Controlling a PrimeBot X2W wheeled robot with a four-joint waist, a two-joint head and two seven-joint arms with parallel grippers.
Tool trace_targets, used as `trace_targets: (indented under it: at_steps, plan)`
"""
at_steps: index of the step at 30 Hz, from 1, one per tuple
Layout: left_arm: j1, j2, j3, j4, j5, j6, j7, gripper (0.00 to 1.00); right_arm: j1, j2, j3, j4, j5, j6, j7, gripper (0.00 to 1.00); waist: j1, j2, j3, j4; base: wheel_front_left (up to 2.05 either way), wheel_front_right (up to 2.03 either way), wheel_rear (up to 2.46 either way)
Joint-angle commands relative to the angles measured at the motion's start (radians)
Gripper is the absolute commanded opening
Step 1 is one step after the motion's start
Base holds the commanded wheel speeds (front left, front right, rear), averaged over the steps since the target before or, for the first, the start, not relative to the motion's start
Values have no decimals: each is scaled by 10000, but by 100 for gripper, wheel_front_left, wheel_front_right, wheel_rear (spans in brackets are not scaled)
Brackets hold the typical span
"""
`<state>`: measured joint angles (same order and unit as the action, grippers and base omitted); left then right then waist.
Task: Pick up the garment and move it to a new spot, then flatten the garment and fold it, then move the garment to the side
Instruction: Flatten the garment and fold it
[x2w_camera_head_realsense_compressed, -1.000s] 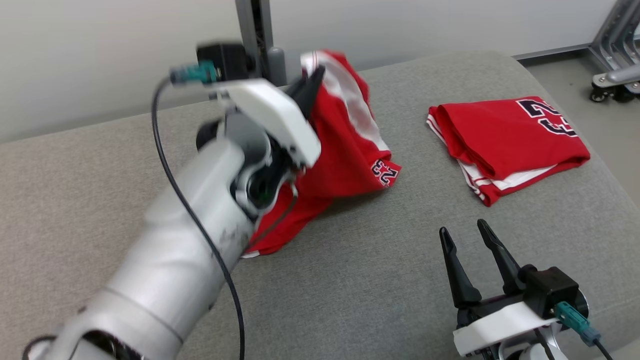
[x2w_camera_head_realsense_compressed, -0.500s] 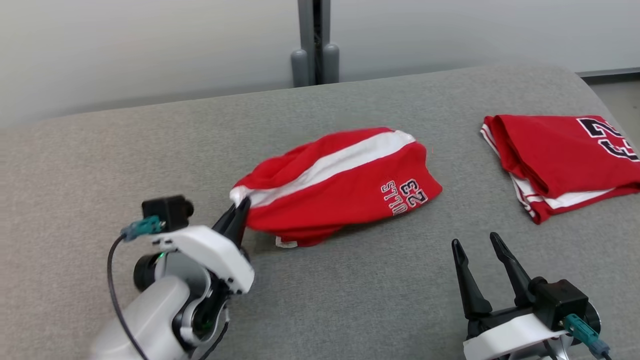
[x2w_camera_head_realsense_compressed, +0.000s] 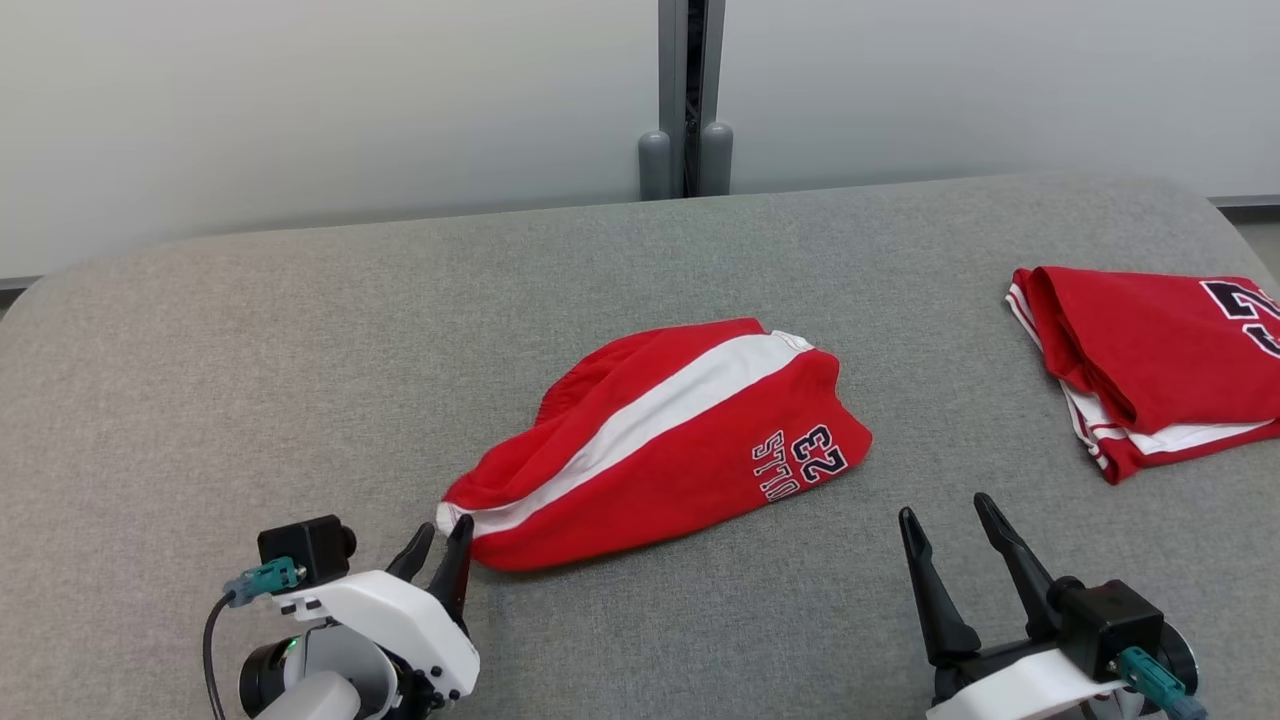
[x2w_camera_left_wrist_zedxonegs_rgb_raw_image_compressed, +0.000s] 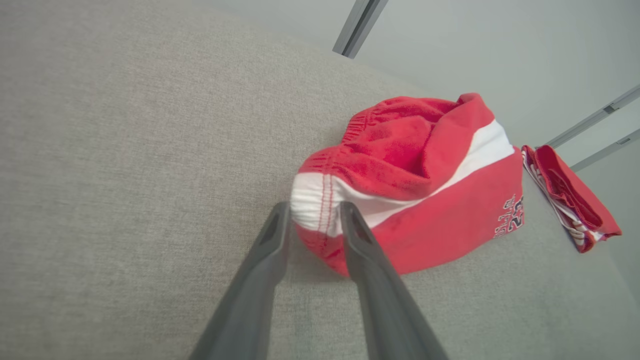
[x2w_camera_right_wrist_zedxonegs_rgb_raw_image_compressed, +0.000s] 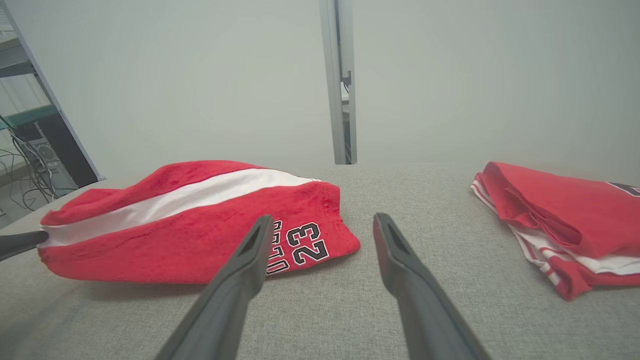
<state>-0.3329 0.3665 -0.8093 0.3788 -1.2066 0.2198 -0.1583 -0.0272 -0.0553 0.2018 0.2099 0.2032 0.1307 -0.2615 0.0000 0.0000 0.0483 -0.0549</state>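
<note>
**A:** what's diff vs 0.5s ago?

**B:** L gripper (x2w_camera_head_realsense_compressed: 444, 537) let go, fingers now parted round hem corner of the shorts (x2w_camera_head_realsense_compressed: 660, 440), end furthest from folded jersey (x2w_camera_head_realsense_compressed: 1150, 350). R gripper (x2w_camera_head_realsense_compressed: 943, 505) open, empty. Shorts slumped on grey pad (x2w_camera_head_realsense_compressed: 300, 350), red w/ white stripe + "23", well left of jersey.

Bright, even, diffuse light from above, colours clean, just a soft thin shadow under the red garment (x2w_camera_head_realsense_compressed: 660, 450) on the grey surface (x2w_camera_head_realsense_compressed: 300, 350), head view sharp, both wrist views stretching wide and bending lines toward their edges.
</note>
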Motion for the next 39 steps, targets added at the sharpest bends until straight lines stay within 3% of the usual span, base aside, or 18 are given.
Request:
trace_targets:
  at_steps: [1, 8, 13, 19, 28, 32, 39]
  plan:
    - [172, -38, 90, 82, -61, 39, -192, 100, 160, -84, -24, 61, 58, 2, -39, 100, 0, 0, -121, 65, 0, 0, 0]
    - [478, -61, 557, 168, 630, 343, -957, 100, 291, -103, 32, 143, 71, 2, -39, 100, 0, 0, -396, 140, 0, 0, 0]
    - [1141, -444, 2291, -542, 2432, 622, -1057, 100, 343, -105, -2, 108, 89, 2, -39, 100, 0, 0, -541, 204, 0, 0, 0]
    - [2486, -1256, 4101, -1504, 4943, 224, -1065, 100, 348, -100, -35, 85, 127, 2, -39, 100, 0, 0, -692, 202, 0, 0, 0]
    - [3863, -2242, 5576, -2142, 8085, -381, -1067, 100, 549, -46, -240, 17, 166, 2, -39, 100, 0, 0, -954, 158, 0, 0, 0]
    - [4277, -2595, 6002, -1899, 8854, -587, -1068, 100, 604, -23, -313, 4, 149, 2, -39, 100, 0, 0, -1040, 146, 0, 0, 0]
    - [4553, -2998, 6468, -1270, 9218, -964, -1068, 100, 744, 2, -414, -28, 131, 2, -39, 100, 0, 0, -1086, 135, 0, 0, 0]
